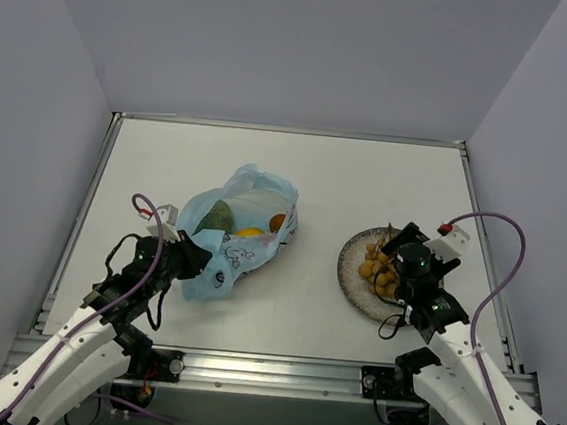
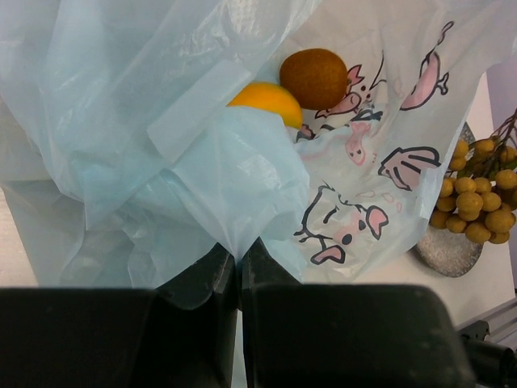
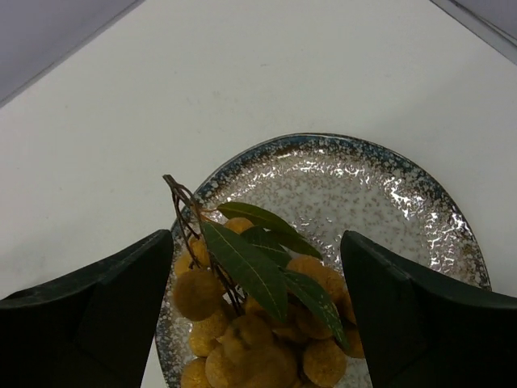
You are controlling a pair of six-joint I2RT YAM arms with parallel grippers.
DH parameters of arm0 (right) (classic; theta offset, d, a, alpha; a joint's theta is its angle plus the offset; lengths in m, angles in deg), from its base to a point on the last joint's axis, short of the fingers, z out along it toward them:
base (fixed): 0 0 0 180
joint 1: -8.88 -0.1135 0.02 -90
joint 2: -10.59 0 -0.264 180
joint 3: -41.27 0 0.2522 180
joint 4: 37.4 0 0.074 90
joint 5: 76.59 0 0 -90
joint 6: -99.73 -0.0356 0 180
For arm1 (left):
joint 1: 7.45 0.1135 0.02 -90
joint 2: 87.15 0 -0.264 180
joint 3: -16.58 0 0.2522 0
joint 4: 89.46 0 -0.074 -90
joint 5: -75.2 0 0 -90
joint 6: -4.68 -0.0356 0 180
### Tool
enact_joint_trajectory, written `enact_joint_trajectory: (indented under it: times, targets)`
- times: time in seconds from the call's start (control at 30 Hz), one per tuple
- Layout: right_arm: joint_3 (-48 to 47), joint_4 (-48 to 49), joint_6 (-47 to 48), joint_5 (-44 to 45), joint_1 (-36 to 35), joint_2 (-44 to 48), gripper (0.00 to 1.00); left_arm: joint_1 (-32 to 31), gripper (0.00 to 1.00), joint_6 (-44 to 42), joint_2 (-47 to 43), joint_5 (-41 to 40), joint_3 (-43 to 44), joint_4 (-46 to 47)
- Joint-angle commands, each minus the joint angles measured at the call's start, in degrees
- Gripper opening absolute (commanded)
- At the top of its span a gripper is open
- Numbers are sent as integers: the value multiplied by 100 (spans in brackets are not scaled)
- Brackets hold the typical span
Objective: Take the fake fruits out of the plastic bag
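The light-blue plastic bag point(image 1: 244, 204) lies at table centre-left, with a green melon point(image 1: 218, 216), a yellow-orange mango point(image 1: 251, 234) and a brown kiwi point(image 1: 278, 222) showing at its mouth. My left gripper point(image 1: 197, 256) is shut on a fold of the bag point(image 2: 145, 121) at its near-left end. The left wrist view shows the mango point(image 2: 266, 101) and a brown round fruit point(image 2: 313, 77) inside. The bunch of orange-tan balls point(image 1: 381, 267) lies on the speckled plate point(image 1: 353, 274). My right gripper point(image 3: 258, 299) is open, its fingers either side of the bunch point(image 3: 242, 331).
The plate point(image 3: 363, 194) sits right of the bag, with bare table between them. Raised table edges run along the left, back and right. Grey walls surround the table. The bunch point(image 2: 477, 202) and plate point(image 2: 448, 250) also show at the right of the left wrist view.
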Motion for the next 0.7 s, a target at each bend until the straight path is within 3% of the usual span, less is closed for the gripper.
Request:
enact_joint_trajectory:
  times: [0.0, 0.17, 0.27, 0.33, 0.47, 0.67]
  targets:
    - [-358, 61, 57, -51, 24, 308, 81, -12, 3, 38, -91, 162, 17, -54]
    - [-1255, 34, 629, -913, -212, -120, 80, -29, 2, 56, -161, 197, -18, -150]
    - [-1844, 52, 945, -932, -1054, -752, 74, -29, 2, 47, -223, 197, -62, -133]
    - [-2238, 86, 1138, -608, -1999, -1261, 61, -29, 2, 12, -223, 215, -62, -142]
    - [-2977, 480, 1595, -613, -3261, -2221, 5, -56, 2, -76, -284, 215, 8, -247]
    - [-3996, 1448, 1930, -1941, -3658, -3978, 4, -73, 3, 20, -539, 145, -36, -563]
